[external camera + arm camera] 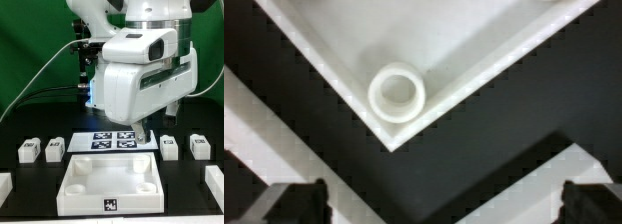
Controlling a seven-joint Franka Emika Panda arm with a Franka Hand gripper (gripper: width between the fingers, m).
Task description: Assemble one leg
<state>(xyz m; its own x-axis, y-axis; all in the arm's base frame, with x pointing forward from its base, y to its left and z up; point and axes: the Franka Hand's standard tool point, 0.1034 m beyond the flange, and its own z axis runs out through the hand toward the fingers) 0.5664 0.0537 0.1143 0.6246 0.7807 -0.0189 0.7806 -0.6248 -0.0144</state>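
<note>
Four small white legs with tags stand on the black table: two at the exterior view's left (30,150) (54,149) and two at its right (169,147) (198,147). The large white square part (110,180) lies at the front middle. My gripper (145,133) hangs above its far right corner, close to the inner right leg. In the wrist view a corner of the square part (331,50) with a round socket (397,92) lies below my gripper (438,208). The dark fingertips (287,205) stand wide apart with nothing between them. A leg shows at the lower right in the wrist view.
The marker board (112,140) lies just behind the square part, partly under the arm. More white parts sit at the front left edge (4,185) and front right edge (213,181). A green backdrop stands behind the table.
</note>
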